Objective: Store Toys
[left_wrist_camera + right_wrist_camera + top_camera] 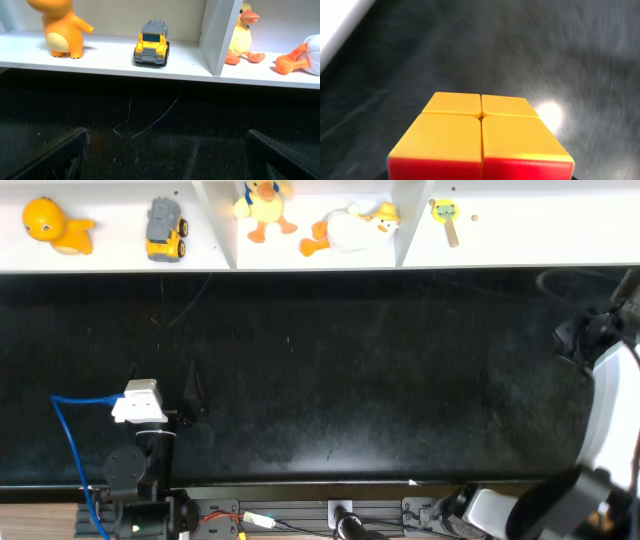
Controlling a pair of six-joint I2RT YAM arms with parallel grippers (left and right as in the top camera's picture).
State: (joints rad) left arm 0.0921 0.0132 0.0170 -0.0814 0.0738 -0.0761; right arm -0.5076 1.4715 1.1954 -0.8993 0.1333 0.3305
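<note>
A puzzle cube (482, 142) with a yellow top and a red front face sits right at my right gripper, close under the wrist camera and above the black table; it hides the fingers. My right gripper (588, 335) is at the table's far right edge. My left gripper (170, 160) stands open over the black table at the near left (190, 395), with nothing between its fingers (60, 155). On the white shelf (320, 260) stand an orange figure (58, 225), a yellow truck (165, 230), a yellow duck plush (265, 205), a white duck plush (350, 228) and a small yellow toy (445, 215).
White dividers (222, 220) split the shelf into compartments along the table's far edge. A blue cable (70, 440) loops beside the left arm's base. The black table top (380, 380) stretches between the two arms.
</note>
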